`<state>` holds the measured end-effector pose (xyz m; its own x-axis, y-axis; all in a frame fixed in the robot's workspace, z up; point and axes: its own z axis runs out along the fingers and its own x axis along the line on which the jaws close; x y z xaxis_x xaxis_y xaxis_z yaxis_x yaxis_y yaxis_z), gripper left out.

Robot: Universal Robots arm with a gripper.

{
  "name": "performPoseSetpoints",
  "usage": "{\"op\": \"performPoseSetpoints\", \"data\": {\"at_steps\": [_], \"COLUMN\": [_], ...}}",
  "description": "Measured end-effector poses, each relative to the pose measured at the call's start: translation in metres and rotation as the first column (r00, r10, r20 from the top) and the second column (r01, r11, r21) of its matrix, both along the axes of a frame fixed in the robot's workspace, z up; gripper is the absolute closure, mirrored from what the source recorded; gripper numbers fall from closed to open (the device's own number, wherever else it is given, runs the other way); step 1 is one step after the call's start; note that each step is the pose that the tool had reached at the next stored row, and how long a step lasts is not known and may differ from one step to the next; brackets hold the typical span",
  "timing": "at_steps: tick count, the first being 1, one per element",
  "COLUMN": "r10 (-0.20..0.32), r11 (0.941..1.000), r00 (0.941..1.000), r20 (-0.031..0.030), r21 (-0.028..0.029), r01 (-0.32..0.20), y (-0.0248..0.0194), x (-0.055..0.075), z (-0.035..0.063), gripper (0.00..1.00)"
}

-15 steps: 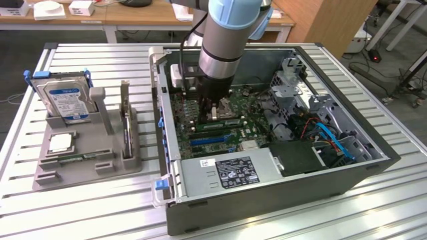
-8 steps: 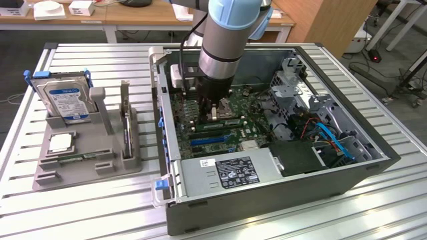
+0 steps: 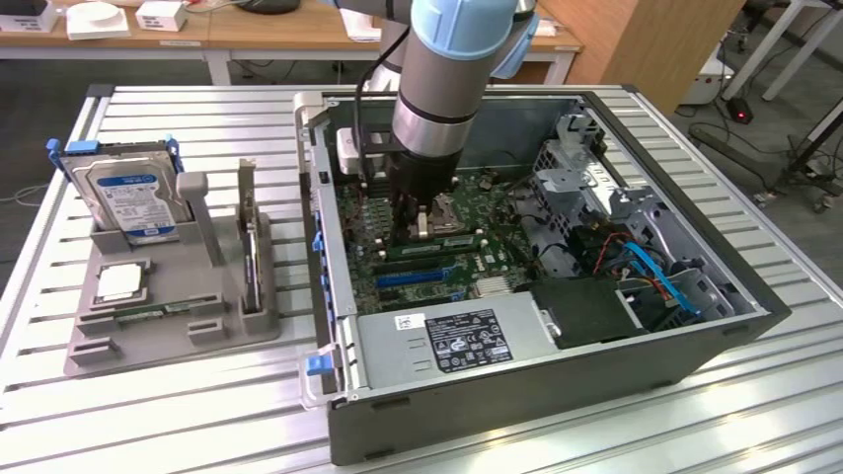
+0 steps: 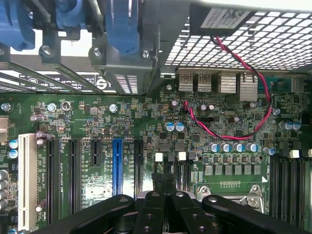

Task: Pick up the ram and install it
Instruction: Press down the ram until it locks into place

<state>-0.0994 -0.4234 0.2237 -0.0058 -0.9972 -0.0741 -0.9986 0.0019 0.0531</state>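
From the exterior view I see the arm reaching down into the open computer case (image 3: 527, 326), with the pincer (image 3: 424, 219) low over the motherboard (image 3: 421, 259), near the memory slots beside the processor socket. One ram stick (image 3: 248, 247) stands on edge in the grey holder (image 3: 172, 296) on the worktop (image 3: 158, 415), well apart from the pincer, toward the exterior view's left of the case. The hard drive (image 3: 125, 197) stands in the same holder. The case walls close in around the arm.

From the wrist view the pincer (image 4: 165, 195) has its fingers together; I cannot tell whether a ram stick is held between their tips. Below lie the blue expansion slot (image 4: 117, 165) and a red-and-black cable (image 4: 253, 97).
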Motion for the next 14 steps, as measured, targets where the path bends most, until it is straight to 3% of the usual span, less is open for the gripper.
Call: {"op": "performPoseSetpoints", "data": {"at_steps": [14], "r10": [0.000], "r11": [1.0000], "r00": [1.0000], "r20": [0.0001], "r21": [0.0002], "r01": [0.000], "y": [0.0000], "x": [0.0000], "z": [-0.0015], "gripper": [0.91]}}
